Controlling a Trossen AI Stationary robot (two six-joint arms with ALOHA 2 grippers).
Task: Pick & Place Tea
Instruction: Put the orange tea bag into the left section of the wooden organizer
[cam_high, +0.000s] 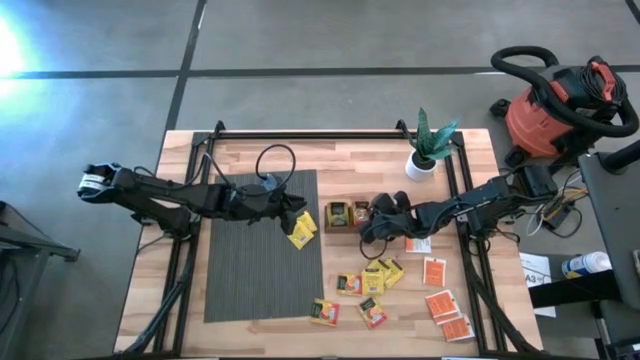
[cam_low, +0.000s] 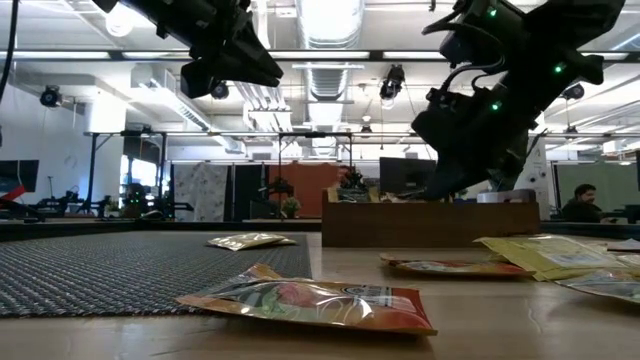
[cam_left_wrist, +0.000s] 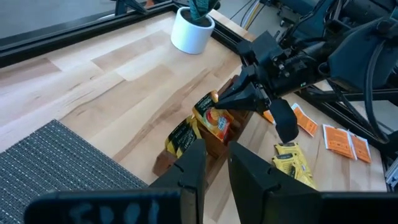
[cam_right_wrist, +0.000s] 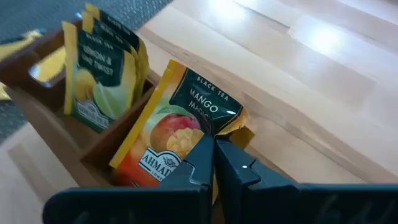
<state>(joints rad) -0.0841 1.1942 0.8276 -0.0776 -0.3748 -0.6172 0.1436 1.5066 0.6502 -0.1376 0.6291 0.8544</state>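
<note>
On the left of the high view, the left claw (cam_high: 293, 213) hangs over the right edge of the grey ribbed mat (cam_high: 262, 245), its fingers only slightly apart and nothing between them. A yellow tea sachet (cam_high: 302, 229) lies on the mat just at its five o'clock, close by; the fingertips are well above it, not touching it.

Moving right, the wooden tray (cam_high: 347, 216) sits on the desk (cam_high: 350, 160) at the left claw's three o'clock, with yellow sachets standing in its nearer compartment. The right claw (cam_high: 372, 222) is at the tray's right end, at its three o'clock. Its fingers are closed on the upper edge of a mango sachet (cam_right_wrist: 177, 134), which stands upright and slightly tilted, its lower edge down in the compartment beside the one holding the lemon sachets (cam_right_wrist: 106, 74). The sachet's long axis runs up and down, in line with the slot, so the coming move probably turns on letting go and lifting straight out.

Farther right, loose sachets lie flat: yellow ones (cam_high: 380, 275) at the tray's six o'clock, orange-and-white ones (cam_high: 442, 305) at its four o'clock. The right arm is plainly nearer to those.
</note>
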